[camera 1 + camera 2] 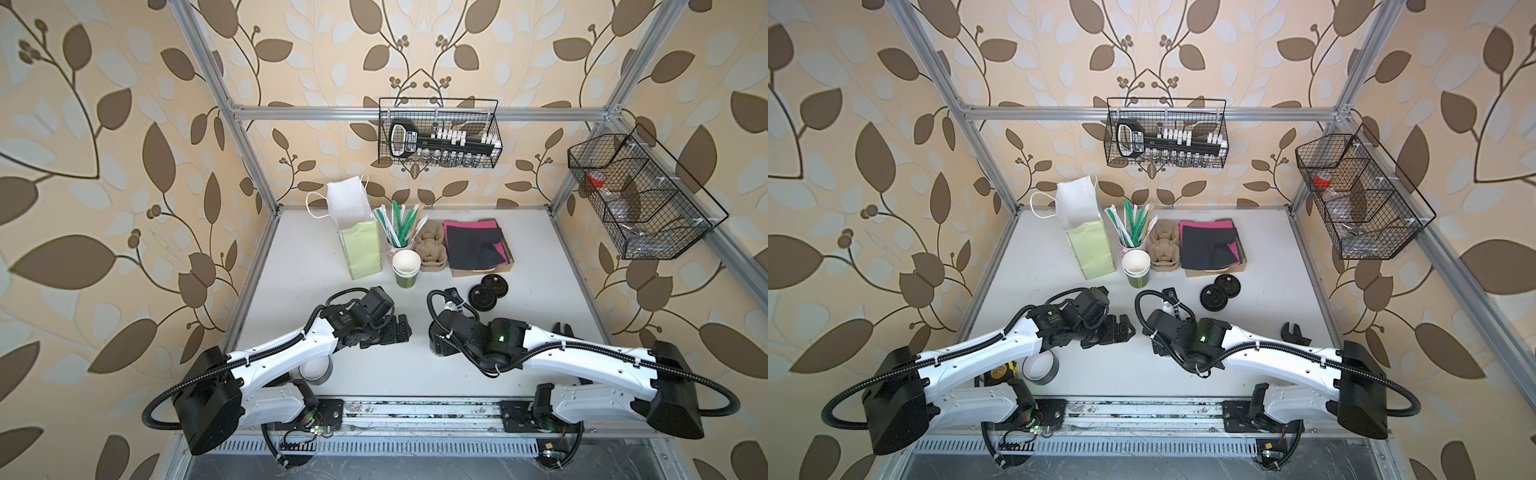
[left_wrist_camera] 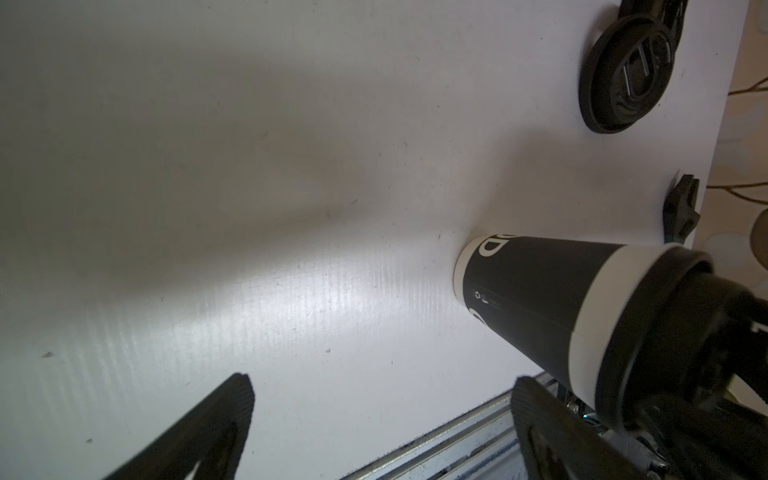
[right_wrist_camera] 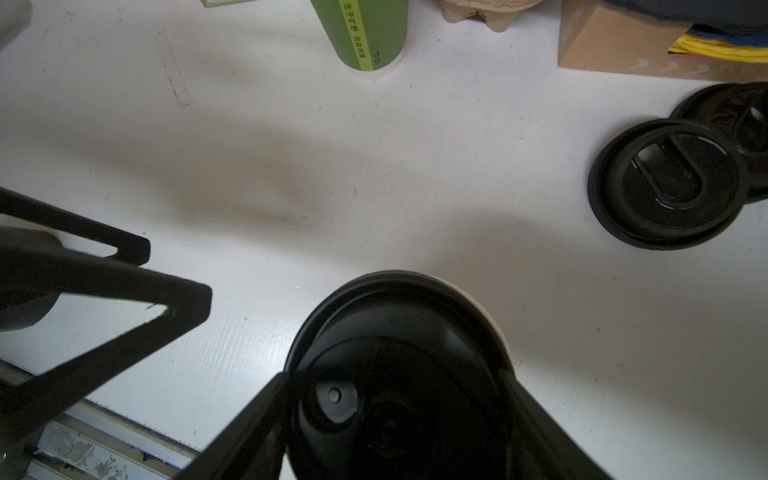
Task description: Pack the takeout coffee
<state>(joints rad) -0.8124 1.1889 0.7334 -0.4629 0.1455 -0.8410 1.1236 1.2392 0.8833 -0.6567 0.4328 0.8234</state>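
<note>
The takeout coffee (image 2: 540, 299) is a paper cup with a black printed wall, a white band and a black sip lid. It stands upright on the white table near the front middle. In the right wrist view my right gripper (image 3: 395, 376) reaches down over it, with a finger against each side of the lid (image 3: 399, 316). In both top views the right wrist (image 1: 453, 332) (image 1: 1171, 332) hides the cup. My left gripper (image 1: 401, 328) (image 1: 1125, 328) (image 2: 382, 390) hangs open and empty just left of the cup.
A pale green paper bag (image 1: 361, 249) stands open at the back left. A stack of green cups (image 1: 406, 270), straws (image 1: 399, 228), pulp carriers (image 1: 432, 249) and napkins (image 1: 478, 245) sit beside it. Loose black lids (image 1: 484, 296) lie right of the cup. A tape roll (image 1: 316, 368) lies under the left arm.
</note>
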